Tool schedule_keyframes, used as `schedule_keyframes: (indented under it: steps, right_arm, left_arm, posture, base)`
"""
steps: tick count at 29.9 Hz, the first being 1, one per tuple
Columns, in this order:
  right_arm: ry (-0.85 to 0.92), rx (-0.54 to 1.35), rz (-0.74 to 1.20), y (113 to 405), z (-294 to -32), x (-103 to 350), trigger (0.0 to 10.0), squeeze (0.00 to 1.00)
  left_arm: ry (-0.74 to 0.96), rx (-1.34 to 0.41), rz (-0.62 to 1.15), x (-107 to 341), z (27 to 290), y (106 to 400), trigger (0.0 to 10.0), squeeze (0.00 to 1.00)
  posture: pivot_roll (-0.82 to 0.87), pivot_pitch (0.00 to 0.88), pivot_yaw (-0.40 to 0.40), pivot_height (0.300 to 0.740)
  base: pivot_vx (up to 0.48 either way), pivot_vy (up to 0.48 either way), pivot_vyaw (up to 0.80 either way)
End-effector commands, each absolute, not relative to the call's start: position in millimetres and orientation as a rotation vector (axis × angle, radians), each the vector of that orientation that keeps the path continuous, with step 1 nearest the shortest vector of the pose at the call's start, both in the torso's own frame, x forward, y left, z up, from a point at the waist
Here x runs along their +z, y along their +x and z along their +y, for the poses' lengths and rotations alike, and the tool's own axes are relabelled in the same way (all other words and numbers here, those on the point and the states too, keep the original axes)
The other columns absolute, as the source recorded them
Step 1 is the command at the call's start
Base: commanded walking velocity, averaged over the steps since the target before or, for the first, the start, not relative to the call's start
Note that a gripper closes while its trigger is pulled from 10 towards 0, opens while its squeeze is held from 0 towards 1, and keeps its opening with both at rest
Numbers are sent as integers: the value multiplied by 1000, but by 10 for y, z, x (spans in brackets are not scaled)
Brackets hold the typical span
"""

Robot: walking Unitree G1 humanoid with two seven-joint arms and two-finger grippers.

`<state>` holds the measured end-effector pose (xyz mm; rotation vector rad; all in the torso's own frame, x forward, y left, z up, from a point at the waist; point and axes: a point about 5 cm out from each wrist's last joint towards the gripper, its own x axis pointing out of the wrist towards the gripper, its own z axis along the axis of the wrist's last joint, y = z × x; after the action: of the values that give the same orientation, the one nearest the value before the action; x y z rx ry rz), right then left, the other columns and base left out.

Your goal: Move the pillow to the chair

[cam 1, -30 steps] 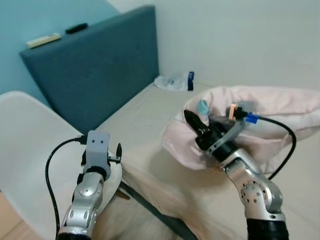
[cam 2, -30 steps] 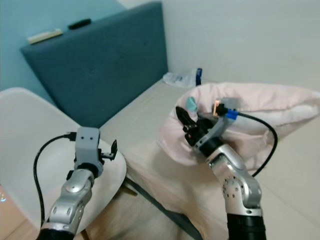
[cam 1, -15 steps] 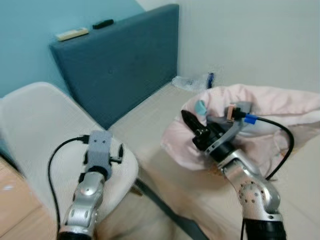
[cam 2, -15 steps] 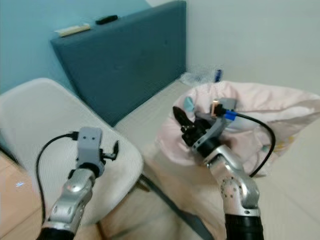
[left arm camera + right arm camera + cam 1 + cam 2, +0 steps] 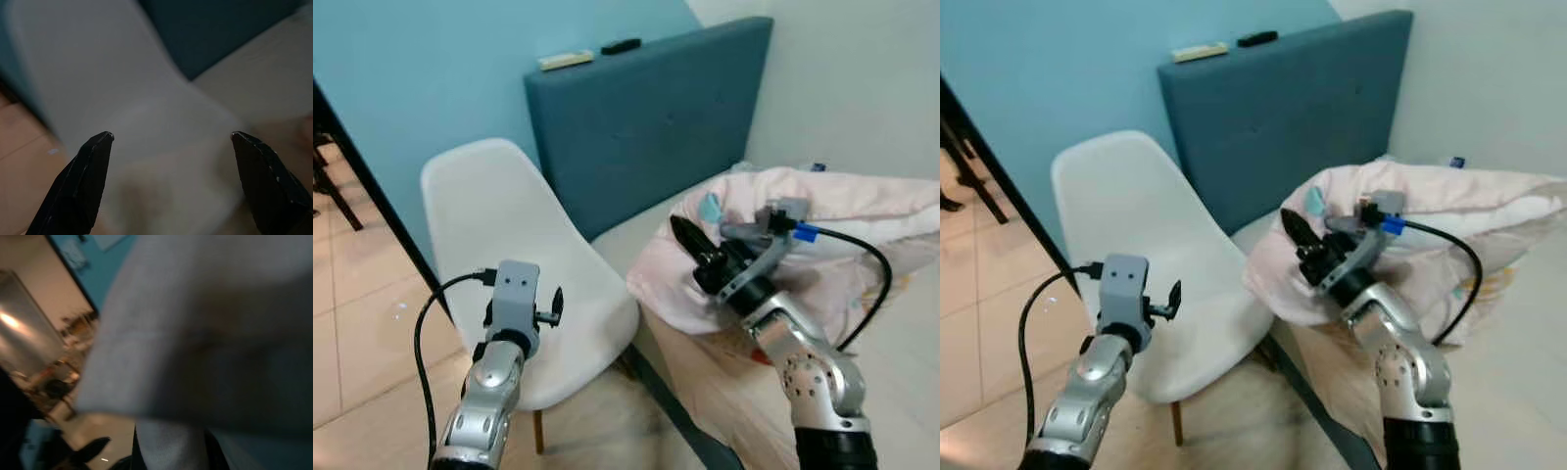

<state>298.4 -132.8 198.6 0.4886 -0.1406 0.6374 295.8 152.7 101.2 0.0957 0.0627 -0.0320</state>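
Observation:
A pale pink pillow hangs bunched above the bed's near edge, with a teal tag at its left end. My right gripper is shut on that left end; up close the fabric is blurred in the right wrist view. The white shell chair stands beside the bed, to the left of the pillow. My left gripper is open, hovering over the chair seat with nothing between its fingers.
A dark blue headboard rises behind the chair, with a pale bar and a black object on top. The beige mattress runs to the right. Tiled floor and a black frame lie left.
The whole view has swung to the left, bringing the full chair and floor into sight. The right gripper still holds the pillow's end; the left gripper stays open over the seat.

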Motion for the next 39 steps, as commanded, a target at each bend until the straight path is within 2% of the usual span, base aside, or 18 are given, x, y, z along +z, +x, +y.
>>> schedule_keyframes:
  steps: [1, 39]
  right_arm:
    - [490, 708, -196, 2957, -1244, 2108, 10000, 0]
    - [516, 742, -227, 3000, -1157, 2178, 10000, 0]
  left_arm:
    - [101, -36, 88, 969, 1522, 2942, 10000, 0]
    - [56, -70, 97, 963, 1433, 2933, 10000, 0]
  posture:
    - [-49, 47, 24, 740]
    - [-49, 54, 18, 740]
  base:
    - [0, 0, 763]
    - [0, 0, 757]
